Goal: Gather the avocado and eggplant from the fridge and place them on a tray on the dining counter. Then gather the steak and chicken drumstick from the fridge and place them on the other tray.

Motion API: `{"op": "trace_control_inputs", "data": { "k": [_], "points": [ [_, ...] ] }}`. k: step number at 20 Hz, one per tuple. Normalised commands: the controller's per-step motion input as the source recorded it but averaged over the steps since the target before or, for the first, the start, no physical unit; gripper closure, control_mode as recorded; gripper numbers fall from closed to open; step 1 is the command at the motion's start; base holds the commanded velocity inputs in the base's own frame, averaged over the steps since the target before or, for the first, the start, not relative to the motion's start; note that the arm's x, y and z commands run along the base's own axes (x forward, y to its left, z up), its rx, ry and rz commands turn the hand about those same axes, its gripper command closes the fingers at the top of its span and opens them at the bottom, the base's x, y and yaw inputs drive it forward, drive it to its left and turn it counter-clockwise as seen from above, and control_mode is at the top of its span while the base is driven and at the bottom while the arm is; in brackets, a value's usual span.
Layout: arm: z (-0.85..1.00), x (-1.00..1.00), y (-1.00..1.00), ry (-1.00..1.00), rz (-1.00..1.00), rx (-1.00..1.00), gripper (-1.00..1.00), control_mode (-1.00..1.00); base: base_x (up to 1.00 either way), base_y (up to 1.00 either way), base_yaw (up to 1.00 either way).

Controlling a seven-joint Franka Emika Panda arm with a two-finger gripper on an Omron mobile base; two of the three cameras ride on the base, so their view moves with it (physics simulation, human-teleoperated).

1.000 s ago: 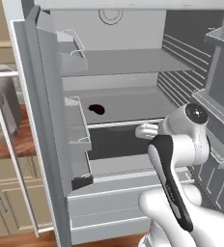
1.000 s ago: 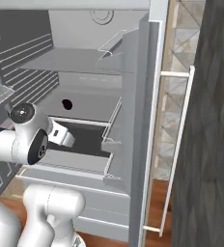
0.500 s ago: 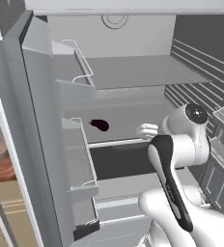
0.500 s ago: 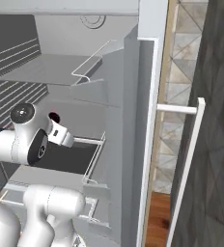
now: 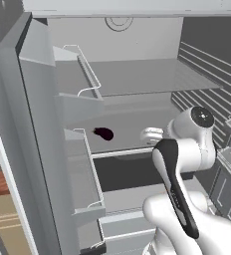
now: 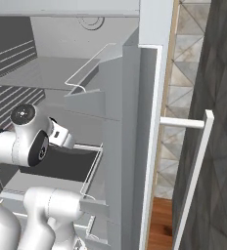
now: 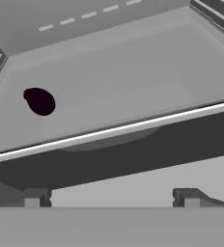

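The fridge (image 5: 137, 74) is seen with both doors swung wide. The left door (image 5: 38, 149) carries wire-railed bins (image 5: 85, 169) along its inner face, and the right door (image 6: 130, 146) carries the same. A long white handle (image 6: 193, 166) is seen beside a dark wall (image 6: 218, 122).

Between the pincer (image 7: 111, 195) and the middle shelf (image 7: 133, 82) no obstacle is seen; only the white front rail (image 7: 114, 130) of that shelf is crossed, with a dark gap beneath it. The pincer is held wide open in front of the fridge, nothing being gripped or touched, its two fingertips (image 7: 36, 197) seen well apart.

On the middle shelf a dark eggplant (image 7: 39, 101) is seen lying toward the left side, about midway back, also visible in the left base view (image 5: 103, 133). The upper shelf (image 5: 152, 74) is seen bare.
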Motion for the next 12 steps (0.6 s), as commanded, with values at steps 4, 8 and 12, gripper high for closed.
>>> {"op": "trace_control_inputs", "data": {
  "k": [4, 8, 12],
  "points": [
    [0.0, 0.0, 0.0, 0.0, 0.0, 0.0, -1.0, 1.0, 0.0, 0.0, 0.0],
    [0.0, 0.0, 0.03, -0.01, 0.03, 0.0, -1.0, -1.0, 0.0, 0.0, 0.0],
    [0.0, 0.35, 0.45, -0.05, 0.13, -0.01, -1.0, -1.0, 0.0, 0.0, 0.0]
  ]
}}
